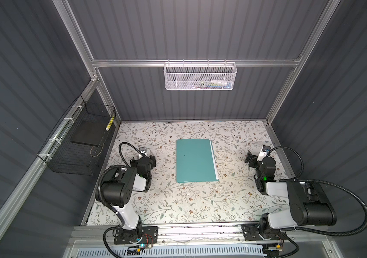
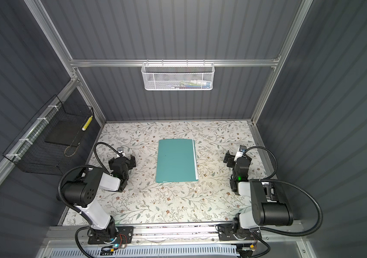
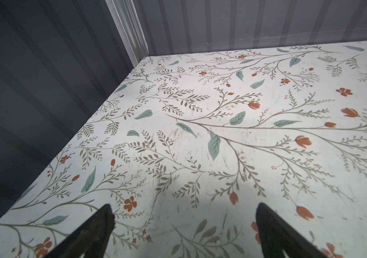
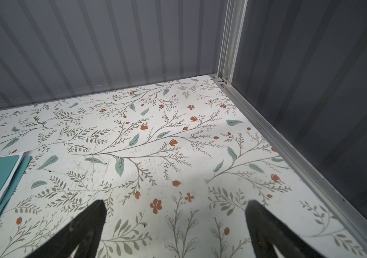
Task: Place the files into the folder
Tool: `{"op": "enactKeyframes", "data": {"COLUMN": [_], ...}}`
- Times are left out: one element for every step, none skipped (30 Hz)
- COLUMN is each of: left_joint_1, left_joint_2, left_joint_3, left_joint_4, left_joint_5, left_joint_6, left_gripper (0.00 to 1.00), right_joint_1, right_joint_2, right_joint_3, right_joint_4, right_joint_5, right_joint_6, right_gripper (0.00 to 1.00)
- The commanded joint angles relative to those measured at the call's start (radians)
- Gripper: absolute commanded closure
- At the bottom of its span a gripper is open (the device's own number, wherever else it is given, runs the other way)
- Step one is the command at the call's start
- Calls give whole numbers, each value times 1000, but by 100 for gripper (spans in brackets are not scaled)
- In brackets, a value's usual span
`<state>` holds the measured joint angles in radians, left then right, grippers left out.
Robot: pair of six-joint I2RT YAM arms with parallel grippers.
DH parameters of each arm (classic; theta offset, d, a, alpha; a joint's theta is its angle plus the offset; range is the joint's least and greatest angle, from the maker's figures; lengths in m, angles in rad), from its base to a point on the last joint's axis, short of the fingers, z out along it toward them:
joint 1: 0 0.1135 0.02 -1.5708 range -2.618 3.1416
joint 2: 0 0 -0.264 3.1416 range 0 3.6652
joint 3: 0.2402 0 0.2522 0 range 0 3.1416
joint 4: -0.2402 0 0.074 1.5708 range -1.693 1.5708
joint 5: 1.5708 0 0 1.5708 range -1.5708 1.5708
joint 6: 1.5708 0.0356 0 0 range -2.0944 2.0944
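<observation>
The folder (image 1: 196, 159) lies shut on the floral table (image 1: 178, 201), and a thin white edge of the files (image 4: 14, 166) peeks out between its covers on the side away from the spine, so the filing looks as good as done. At most that paper edge needs nudging in flush. The left gripper (image 3: 183, 210) sits well off the folder's left side and the right gripper (image 4: 176, 206) well off its right, both spread wide, empty and touching nothing.
</observation>
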<state>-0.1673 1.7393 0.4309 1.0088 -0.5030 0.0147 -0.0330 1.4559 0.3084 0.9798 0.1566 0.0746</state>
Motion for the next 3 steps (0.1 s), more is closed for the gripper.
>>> {"op": "enactKeyframes", "data": {"left_joint_1": [7, 6, 7], "left_joint_2": [-12, -12, -13], "left_joint_3": [5, 5, 5], "left_joint_4": [-3, -3, -3], "left_joint_5": [3, 3, 3], "left_joint_6": [-12, -12, -12], "left_gripper": [0, 0, 1], "right_joint_1": [-5, -5, -5], "right_joint_2": [9, 9, 8], "right_joint_3": [18, 18, 14], "right_joint_4": [1, 3, 6], "right_joint_5": [-10, -11, -11], "right_joint_6": [2, 3, 3], "right_gripper": [1, 1, 1]}}
